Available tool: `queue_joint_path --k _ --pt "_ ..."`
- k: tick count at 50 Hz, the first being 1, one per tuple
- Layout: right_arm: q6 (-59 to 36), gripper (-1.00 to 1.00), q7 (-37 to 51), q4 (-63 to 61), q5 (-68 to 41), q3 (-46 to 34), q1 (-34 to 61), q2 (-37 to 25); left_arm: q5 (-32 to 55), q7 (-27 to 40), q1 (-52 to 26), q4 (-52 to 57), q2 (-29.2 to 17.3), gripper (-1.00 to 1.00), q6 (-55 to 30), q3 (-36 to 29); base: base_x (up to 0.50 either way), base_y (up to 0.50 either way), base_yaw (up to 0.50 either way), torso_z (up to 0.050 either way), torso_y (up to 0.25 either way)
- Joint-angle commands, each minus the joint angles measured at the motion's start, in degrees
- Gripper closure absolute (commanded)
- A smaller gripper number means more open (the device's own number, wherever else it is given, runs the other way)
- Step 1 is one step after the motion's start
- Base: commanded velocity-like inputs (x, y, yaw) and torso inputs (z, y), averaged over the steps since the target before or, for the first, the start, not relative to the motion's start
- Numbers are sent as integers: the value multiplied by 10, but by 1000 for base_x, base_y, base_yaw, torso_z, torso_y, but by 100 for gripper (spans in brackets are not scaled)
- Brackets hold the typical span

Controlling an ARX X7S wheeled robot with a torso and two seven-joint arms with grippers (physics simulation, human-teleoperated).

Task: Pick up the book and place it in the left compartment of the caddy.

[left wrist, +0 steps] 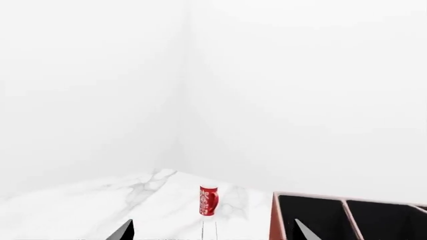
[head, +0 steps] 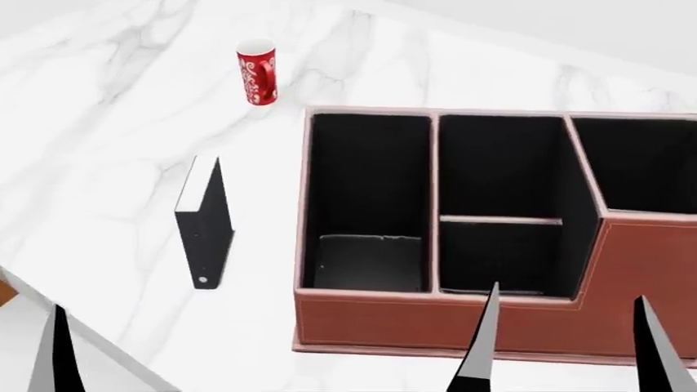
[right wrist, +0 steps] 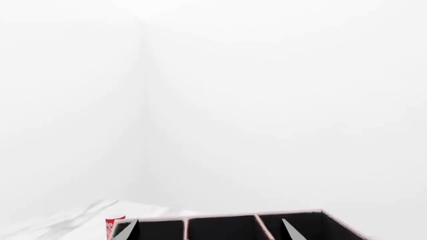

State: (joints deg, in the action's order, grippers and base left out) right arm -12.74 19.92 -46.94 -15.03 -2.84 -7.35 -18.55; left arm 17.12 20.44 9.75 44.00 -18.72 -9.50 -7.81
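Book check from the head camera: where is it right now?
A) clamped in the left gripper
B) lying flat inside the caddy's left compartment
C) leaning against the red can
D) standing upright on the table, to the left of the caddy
D: the book stands on its edge on the marble table, apart from the caddy and from the red can.

Only fingertips showing, no arms or wrists anywhere in frame. Head view: right gripper (head: 563, 343) pokes up from bottom right, two pointed dark-and-grey fingers spread well apart, nothing between them. Left gripper barely there, single finger (head: 55, 351) at bottom left corner, other one out of frame. Left wrist view: left gripper (left wrist: 213, 231) just two tips at bottom edge, wide gap, empty. Right wrist view: same deal, right gripper tips along bottom edge, spread, holding nothing.
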Motion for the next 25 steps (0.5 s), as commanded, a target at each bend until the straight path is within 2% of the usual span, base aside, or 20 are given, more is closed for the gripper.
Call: queue_joint_path --k 1,9,22,25 --pt "6 -100 3 2 -6 2 0 -3 2 2 -1 -3 -2 -100 4 -4 261 -426 0 0 0" --pt "0 -100 9 3 -7 3 1 -4 2 3 -1 -5 -4 -100 6 -5 237 -386 0 0 0" --pt "6 -100 13 -2 -3 1 2 -8 4 8 -2 -3 -7 -100 5 -7 4 3 0 0 0" --pt "14 -100 11 -1 -2 -1 -1 -9 5 9 -1 -3 -8 -100 6 -8 309 189 0 0 0"
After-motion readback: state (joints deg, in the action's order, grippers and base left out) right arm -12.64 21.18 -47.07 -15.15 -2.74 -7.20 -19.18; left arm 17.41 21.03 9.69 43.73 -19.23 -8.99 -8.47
